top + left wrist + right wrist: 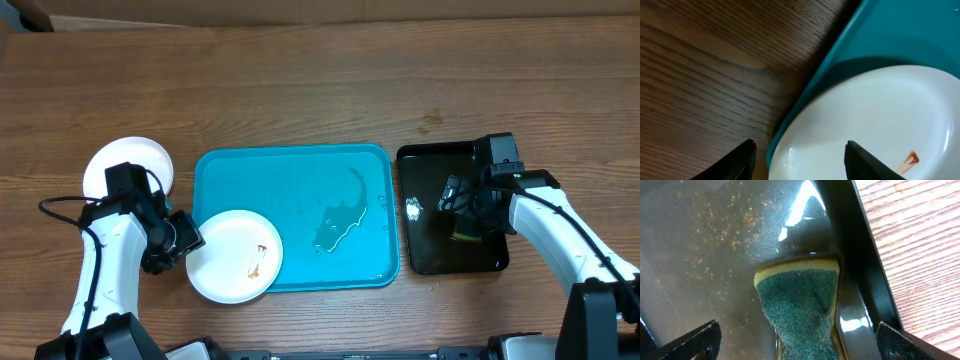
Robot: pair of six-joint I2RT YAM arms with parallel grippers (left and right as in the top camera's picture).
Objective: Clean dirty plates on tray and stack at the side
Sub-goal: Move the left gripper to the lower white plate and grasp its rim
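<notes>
Smears of brown marked a small round white plate (235, 255) lying on the front-left corner of the large turquoise plastic tray (290, 152), its edge overhanging the rim. The left gripper (800, 150) stood partly open astride that edge, clamping nothing. A second white plate (140, 160) sat on the wooden table (300, 80) left of the tray. The right gripper (797, 327) hung wide open and empty over a green-yellow sponge (800, 300) in the glossy black tray (850, 255).

Overhead: bright, even light from above; desk (300, 90) grain sharp. White glare spot on black tray (430, 250).
Left wrist: white plate (880, 115) casts shadow on blue tray (900, 35); fingers (740, 160) dark, soft.
Right wrist: reflection streak; sponge (800, 310) in focus.
</notes>
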